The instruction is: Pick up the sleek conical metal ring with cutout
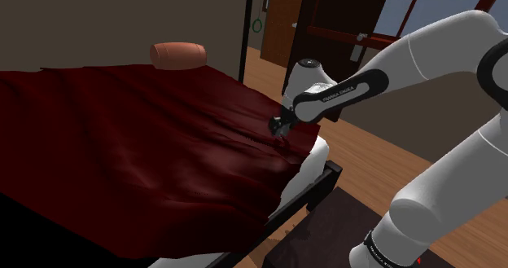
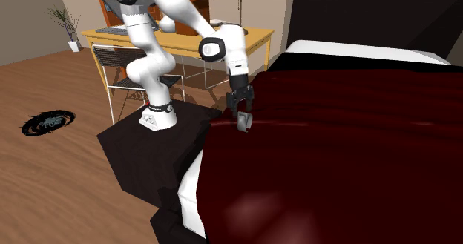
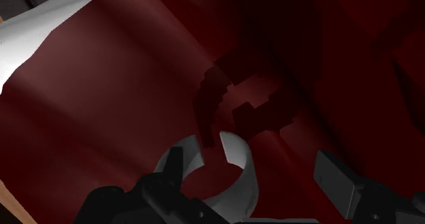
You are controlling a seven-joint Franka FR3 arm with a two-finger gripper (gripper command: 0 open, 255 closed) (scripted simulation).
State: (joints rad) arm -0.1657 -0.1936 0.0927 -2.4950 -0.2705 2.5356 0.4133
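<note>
Seen from the second exterior view, the dark box stand [image 2: 141,142] stands just beside the dark red blanket [image 2: 334,131], at the blanket's corner, where the white mattress [image 2: 191,194] shows under its hem. From there the white arm [image 2: 222,46] leans over the blanket's near edge. The gripper [image 2: 240,110] points down at the blanket, just inside that edge.

The grey ring [image 2: 244,122] sits on the blanket right below the fingertips. In the wrist view it is between the two black fingers [image 3: 337,182], with its cutout facing away from the hand. The claw is spread wide. One finger is just beside the ring's wall, or perhaps touching it. The other stands apart from the ring, with blanket showing in the gap, so nothing is clasped yet.

The step in hand appears to be the closing on the ring. The next move probably calls for centring the ring between the fingers, squeezing its wall, and then lifting straight up.

The blanket's edge is very close, so a nudge could roll the ring off onto the stand or the floor. To the right the blanket spreads broad and bare, which leaves ample room above it.
</note>
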